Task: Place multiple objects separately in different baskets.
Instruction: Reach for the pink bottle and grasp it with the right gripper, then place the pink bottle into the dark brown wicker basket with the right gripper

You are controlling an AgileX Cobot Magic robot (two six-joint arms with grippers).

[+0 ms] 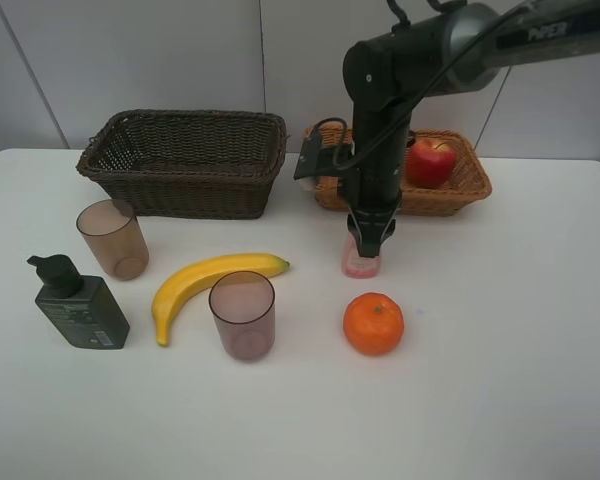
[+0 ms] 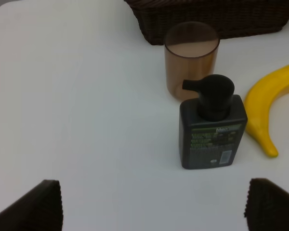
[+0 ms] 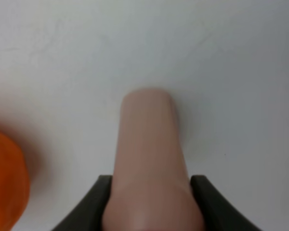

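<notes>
The right tool (image 1: 370, 238) is clamped on the small pink bottle (image 1: 361, 264), which pokes out between its jaws, down at the white desk (image 1: 500, 330). The orange (image 1: 373, 323) sits near the tool's tip. The light basket (image 1: 472, 186) holding the red apple (image 1: 431, 162) lies behind the tool. The left tool (image 2: 151, 207) stands wide and empty, with the dark green pump bottle (image 2: 212, 130) ahead of it.

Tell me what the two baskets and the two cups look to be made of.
Dark basket: woven wicker or rattan, matte dark brown; plaited strands show. Light basket: same weave, orange-brown. Rear cup and front cup: likely translucent plastic, smooth, brownish-pink; the table shows through them.
</notes>
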